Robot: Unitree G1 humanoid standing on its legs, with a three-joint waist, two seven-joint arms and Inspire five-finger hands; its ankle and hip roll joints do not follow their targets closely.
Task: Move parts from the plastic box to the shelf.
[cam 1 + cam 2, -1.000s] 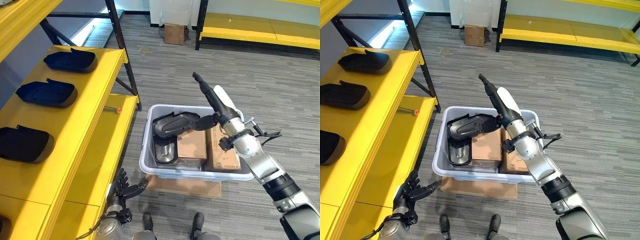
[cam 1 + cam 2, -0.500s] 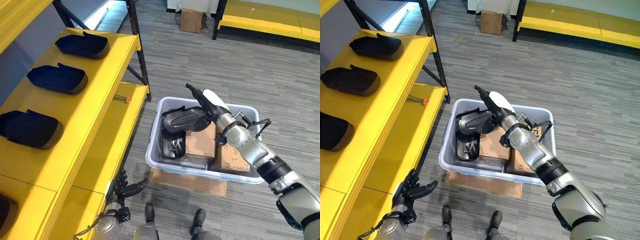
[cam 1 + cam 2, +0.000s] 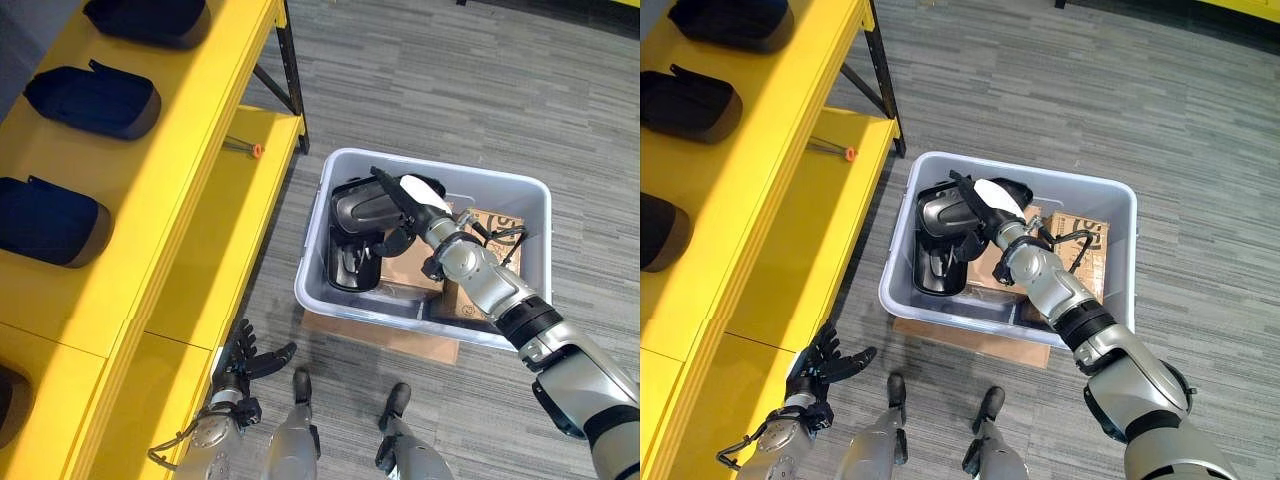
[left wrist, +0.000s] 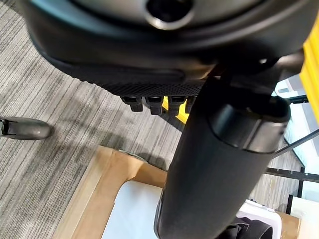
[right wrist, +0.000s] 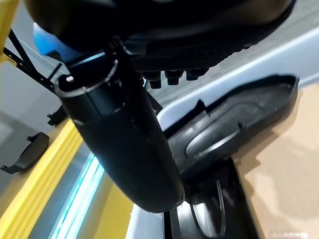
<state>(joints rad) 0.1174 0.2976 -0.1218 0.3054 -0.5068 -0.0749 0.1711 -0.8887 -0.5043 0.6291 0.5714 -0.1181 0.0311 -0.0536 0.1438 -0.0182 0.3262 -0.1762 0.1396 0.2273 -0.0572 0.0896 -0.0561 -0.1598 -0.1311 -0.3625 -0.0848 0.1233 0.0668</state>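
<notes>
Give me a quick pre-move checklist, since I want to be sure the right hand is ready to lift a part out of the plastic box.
1. Right hand over the plastic box: ok, it hangs above the box's shelf-side end.
2. Hand at the target: ok, it sits right at the top black part, which lies on another black part.
3. Grip closed on that part: not yet, the fingers are spread open.
4. Cardboard cartons clear of the lift: ok, they lie beside or under the part, not on it.
5. Free space on the yellow shelf: ok, bare stretches lie between the parts already there.
6. Left hand out of the way: ok, open, low beside the shelf.
</notes>
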